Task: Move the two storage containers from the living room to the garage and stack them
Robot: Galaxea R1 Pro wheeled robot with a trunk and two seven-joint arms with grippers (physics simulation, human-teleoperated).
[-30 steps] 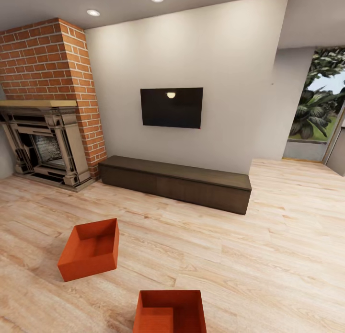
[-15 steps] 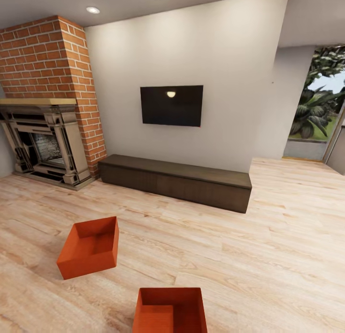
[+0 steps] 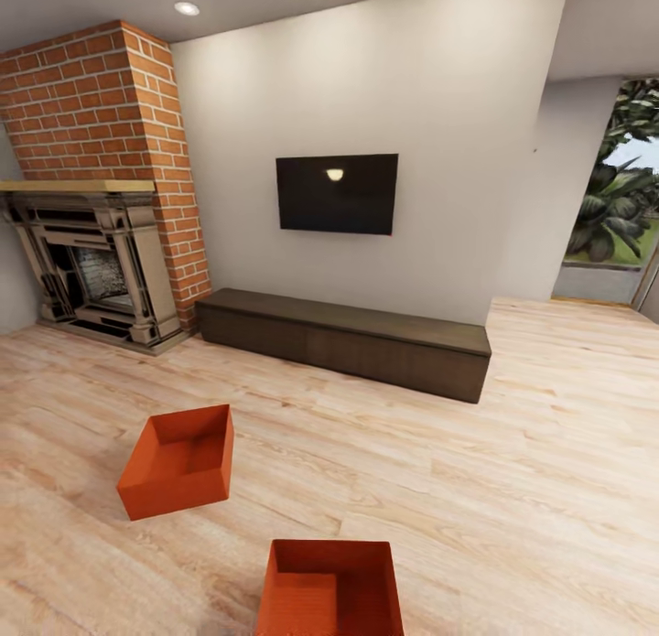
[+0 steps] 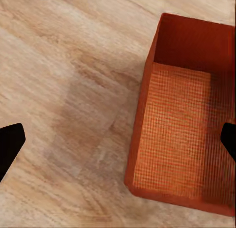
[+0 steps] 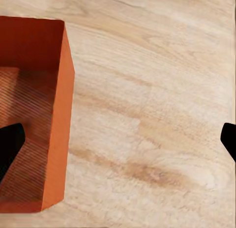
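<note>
Two orange-red storage containers lie on the light wood plank floor of the living room. One container [image 3: 178, 462] sits at the left, some way in front of the fireplace. The nearer container [image 3: 329, 588] is at the bottom edge of the head view, partly cut off. In the left wrist view this nearer box [image 4: 184, 134] lies below my left gripper [image 4: 118, 142], which is open, its dark fingertips [image 4: 9, 144] far apart. My right gripper [image 5: 119, 142] is open too, above the floor beside a box wall [image 5: 61, 115].
A red brick chimney with a grey fireplace [image 3: 96, 265] stands at the back left. A long dark low cabinet [image 3: 343, 339] runs under the black wall TV [image 3: 337, 194]. An opening to a garden window [image 3: 622, 206] is at the far right. Wood floor [image 3: 513, 471] spreads to the right.
The whole head view has shifted slightly up and right, so the camera moved. Both containers rest in the same places on the floor.
</note>
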